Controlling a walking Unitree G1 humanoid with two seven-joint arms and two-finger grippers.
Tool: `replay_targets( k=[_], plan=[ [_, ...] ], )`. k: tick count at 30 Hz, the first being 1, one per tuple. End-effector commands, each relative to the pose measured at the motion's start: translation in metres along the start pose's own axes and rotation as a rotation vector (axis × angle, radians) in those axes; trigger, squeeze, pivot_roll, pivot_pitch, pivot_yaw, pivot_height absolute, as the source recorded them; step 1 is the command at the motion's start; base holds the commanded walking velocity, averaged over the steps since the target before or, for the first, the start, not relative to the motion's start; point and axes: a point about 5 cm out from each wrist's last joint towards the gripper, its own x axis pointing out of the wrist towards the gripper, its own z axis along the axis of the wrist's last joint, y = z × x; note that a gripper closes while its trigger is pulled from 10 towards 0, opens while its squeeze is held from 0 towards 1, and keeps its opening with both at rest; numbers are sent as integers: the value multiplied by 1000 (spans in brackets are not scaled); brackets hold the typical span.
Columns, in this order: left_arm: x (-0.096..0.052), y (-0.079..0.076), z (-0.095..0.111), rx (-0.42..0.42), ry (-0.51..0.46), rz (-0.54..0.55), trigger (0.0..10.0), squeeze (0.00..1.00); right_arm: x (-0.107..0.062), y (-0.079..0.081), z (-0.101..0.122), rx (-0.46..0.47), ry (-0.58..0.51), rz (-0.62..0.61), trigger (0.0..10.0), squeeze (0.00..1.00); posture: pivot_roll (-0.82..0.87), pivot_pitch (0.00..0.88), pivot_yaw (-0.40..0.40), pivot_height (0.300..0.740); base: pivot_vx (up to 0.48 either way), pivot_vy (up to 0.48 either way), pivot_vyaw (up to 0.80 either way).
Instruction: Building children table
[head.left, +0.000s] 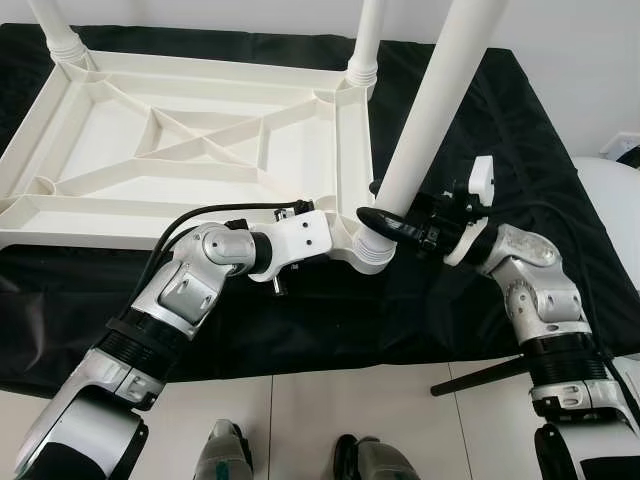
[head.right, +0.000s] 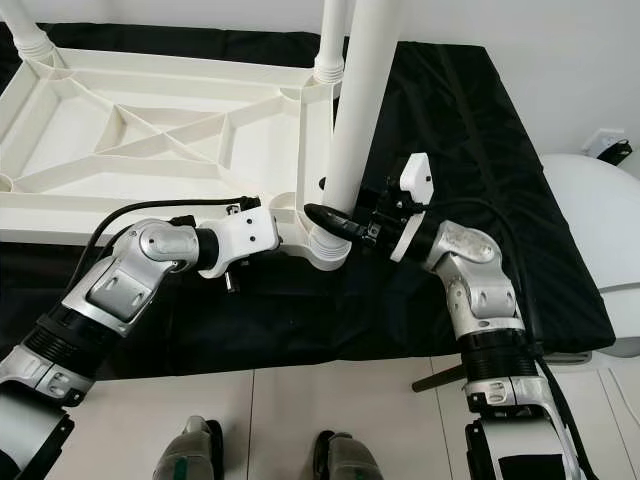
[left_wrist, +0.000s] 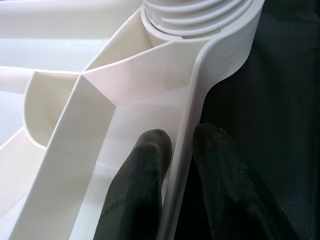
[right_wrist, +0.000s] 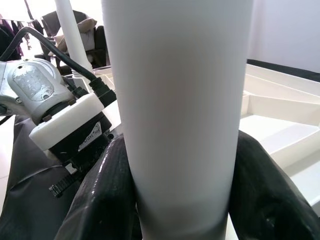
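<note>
Black cloth (head.left: 500, 150) covers the surface where the white tabletop (head.left: 180, 150) lies upside down, ribs up. Two legs stand in its far corners. At the near right corner the right gripper (right_wrist: 180, 200) pinches a white leg (head.left: 430, 110) just above its socket; the leg leans slightly and seems partly seated. The left gripper (left_wrist: 175, 170) clamps the tabletop's rim beside that socket, one finger on each side.
</note>
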Motion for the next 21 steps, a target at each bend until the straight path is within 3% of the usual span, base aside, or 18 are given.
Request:
replay_targets(
  k=[1,13,21],
  plan=[
    [6,-13,1,23,-7,-47,10000,0,-7,8,-12,66,0,-70,0,0,66,213,-20,740,0,0,0],
    [7,-15,2,23,-7,-61,10000,0,-4,26,-13,98,-42,-219,0,0,65,223,-21,740,0,0,0],
    [7,-15,2,17,-4,-56,10000,0,11,58,-8,169,-97,-285,0,0,64,227,-25,740,0,0,0]
  ],
)
